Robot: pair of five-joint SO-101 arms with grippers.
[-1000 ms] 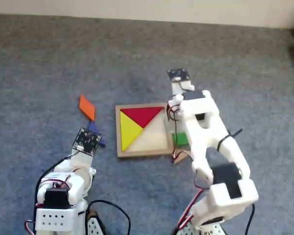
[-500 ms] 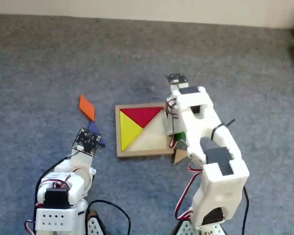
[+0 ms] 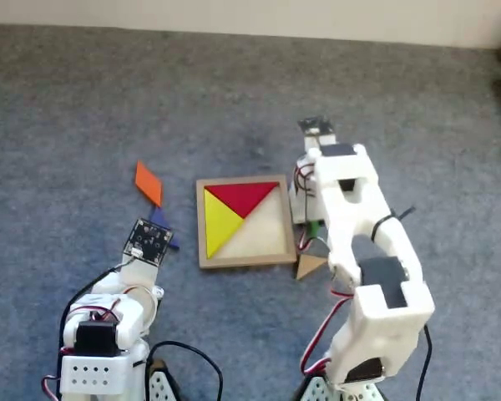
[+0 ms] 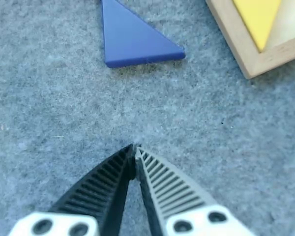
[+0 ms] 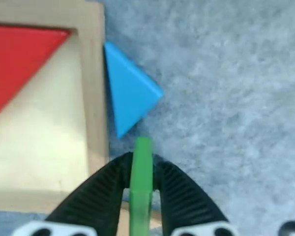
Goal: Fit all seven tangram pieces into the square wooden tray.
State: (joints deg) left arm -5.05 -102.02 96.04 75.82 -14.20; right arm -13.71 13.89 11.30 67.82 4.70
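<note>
High camera looks down; close wrist cameras share tray [image 3: 242,261].

Readable text, labels, brands, numbers, signs: none.
- Square wooden tray [image 3: 242,261]: plain rim, nothing legible.
- Red triangular wooden piece [image 3: 242,198] and yellow triangular wooden piece [image 3: 220,224]: plain coloured faces.
- Small black circuit board [image 3: 151,241] on the left arm's wrist: pale specks, too small to read.

Carpeted room, home or office unclear — grey carpet [image 3: 75,100], pale wall [image 3: 234,15] behind
</note>
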